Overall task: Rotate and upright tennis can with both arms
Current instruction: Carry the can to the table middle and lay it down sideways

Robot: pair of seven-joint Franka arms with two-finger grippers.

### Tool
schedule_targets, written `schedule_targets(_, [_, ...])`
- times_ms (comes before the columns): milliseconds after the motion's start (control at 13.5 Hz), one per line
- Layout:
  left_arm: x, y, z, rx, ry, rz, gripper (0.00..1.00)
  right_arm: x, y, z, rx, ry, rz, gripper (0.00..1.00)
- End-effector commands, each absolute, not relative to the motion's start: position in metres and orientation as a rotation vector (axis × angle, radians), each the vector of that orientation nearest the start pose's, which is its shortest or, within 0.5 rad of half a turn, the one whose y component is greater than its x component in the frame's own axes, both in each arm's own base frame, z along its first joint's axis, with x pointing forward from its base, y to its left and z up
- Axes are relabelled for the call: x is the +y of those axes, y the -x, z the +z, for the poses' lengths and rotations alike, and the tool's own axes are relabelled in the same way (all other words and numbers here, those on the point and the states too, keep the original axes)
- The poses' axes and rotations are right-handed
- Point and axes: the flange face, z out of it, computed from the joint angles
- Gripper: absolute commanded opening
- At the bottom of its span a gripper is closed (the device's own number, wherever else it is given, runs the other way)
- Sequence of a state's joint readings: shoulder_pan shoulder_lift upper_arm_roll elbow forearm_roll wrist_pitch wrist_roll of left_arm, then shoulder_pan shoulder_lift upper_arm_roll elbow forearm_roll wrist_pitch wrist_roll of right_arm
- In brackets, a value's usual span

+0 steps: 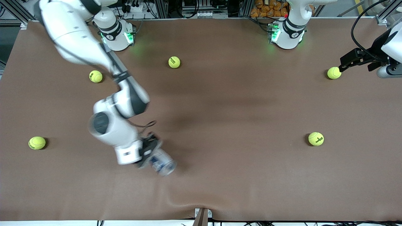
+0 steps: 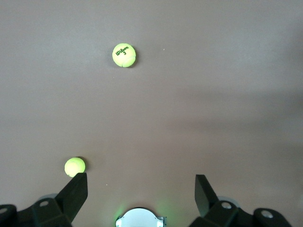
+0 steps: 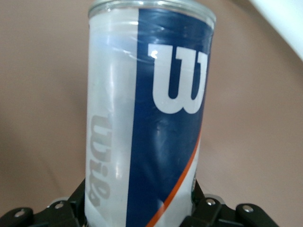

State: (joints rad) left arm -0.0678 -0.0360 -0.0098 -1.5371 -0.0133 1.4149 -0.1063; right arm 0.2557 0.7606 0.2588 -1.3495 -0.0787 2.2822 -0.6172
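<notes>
One Arm Has the Can, the Other Waits

One arm does the work: the right gripper (image 1: 150, 154) is clamped on the tennis can (image 1: 161, 163), which tilts low over the table (image 1: 238, 125) in the lower middle of the front camera's view, not yet upright. The left gripper (image 1: 356, 59) waits with fingers spread beside a tennis ball (image 1: 334, 72). The uprighting looks barely begun.

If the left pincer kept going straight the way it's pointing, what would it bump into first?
Probably the bare brown table. The left pincer is open and points down at it. The way looks free: one tennis ball lies just outside one finger, another tennis ball lies off that line, though depth is hard to judge.
</notes>
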Motion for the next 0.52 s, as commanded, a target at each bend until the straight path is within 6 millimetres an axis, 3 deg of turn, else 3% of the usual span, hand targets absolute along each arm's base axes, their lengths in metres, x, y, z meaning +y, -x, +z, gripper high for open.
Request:
schedule_targets(0, [-0.041, -0.525, 0.648, -0.027, 3.146, 0.120, 1.00, 0.412, -0.629, 0.303, -1.881, 2.484, -0.289, 0.84])
schedule_targets(222, [-0.041, -0.525, 0.645, -0.029, 3.147, 0.129, 1.00, 0.495, -0.565, 0.295, -2.078, 2.339, -0.276, 0.86])
schedule_targets(444, [-0.040, -0.524, 0.646, -0.029, 3.145, 0.127, 1.00, 0.532, -0.530, 0.279, -2.285, 2.244, -0.275, 0.86])
